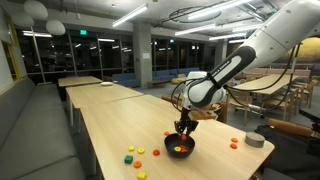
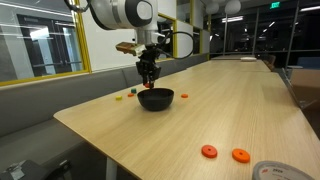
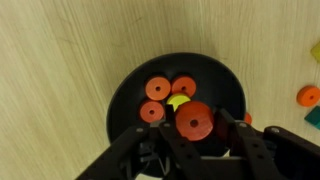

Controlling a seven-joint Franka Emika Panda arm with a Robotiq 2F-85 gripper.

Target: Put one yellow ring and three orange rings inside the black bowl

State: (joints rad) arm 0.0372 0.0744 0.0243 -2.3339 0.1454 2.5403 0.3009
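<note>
Wrist view: orange rings [image 3: 155,88], black bowl [image 3: 214,76]

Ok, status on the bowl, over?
Gripper over black bowl, holding a ring. Three orange rings, one yellow ring inside. Redder ring at gripper tip.

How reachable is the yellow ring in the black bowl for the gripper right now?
Probably not cleanly. The gripper hangs right above the black bowl, but orange rings crowd the yellow ring, and one covers its edge in the wrist view.

One black bowl [image 3: 125,85]; inside: one yellow ring [image 3: 178,101]; three orange rings [image 3: 155,88]
</note>
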